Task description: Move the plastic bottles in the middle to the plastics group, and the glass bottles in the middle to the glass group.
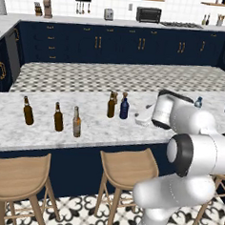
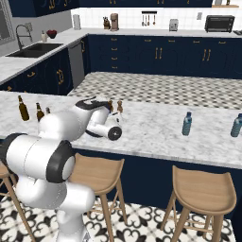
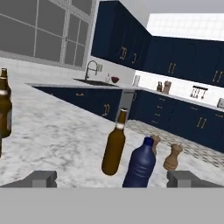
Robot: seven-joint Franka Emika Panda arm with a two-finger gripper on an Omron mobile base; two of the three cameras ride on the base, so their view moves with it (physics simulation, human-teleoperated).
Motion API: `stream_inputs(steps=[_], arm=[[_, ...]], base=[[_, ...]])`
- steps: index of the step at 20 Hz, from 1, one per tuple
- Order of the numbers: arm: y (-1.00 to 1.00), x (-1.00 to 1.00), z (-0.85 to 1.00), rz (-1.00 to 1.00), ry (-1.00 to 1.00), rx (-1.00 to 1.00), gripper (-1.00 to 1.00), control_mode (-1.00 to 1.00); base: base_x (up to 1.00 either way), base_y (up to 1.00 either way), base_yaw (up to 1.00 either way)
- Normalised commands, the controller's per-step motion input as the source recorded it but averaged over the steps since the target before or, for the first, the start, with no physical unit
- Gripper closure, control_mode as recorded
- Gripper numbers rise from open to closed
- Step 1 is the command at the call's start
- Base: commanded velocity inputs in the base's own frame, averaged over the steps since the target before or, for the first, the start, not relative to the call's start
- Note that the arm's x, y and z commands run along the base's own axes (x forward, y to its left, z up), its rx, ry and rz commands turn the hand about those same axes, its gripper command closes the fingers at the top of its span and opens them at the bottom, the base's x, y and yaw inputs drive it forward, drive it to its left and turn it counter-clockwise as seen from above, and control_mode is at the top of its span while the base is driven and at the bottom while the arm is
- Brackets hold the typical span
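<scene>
Fingers spread wide, the gripper (image 3: 112,179) faces the navy plastic bottle (image 3: 140,163) beside a brown glass bottle (image 3: 114,148); likely light, smooth, best clasped mid-body

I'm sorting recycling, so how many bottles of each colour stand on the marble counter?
Dark brown bottles: 3
Light amber bottle: 1
Navy bottle: 1
Pale teal bottles: 2
Total: 7
</scene>
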Motion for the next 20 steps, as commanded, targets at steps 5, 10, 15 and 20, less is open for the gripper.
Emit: stream_inputs(steps=[5,10,15,20], arm=[[0.0,0.34,-0.25,0.0,-0.02,0.0,-1.0,-1.0],[0.0,0.43,-0.07,0.0,0.0,0.0,-1.0,-1.0],[0.0,0.38,0.0,0.0,0.04,0.0,-1.0,-1.0],[0.01,0.4,-0.03,0.0,0.08,0.0,-1.0,-1.0]], base=[[0.0,0.0,0.0],[0.0,0.0,0.0],[0.0,0.0,0.0],[0.0,0.0,0.0]])
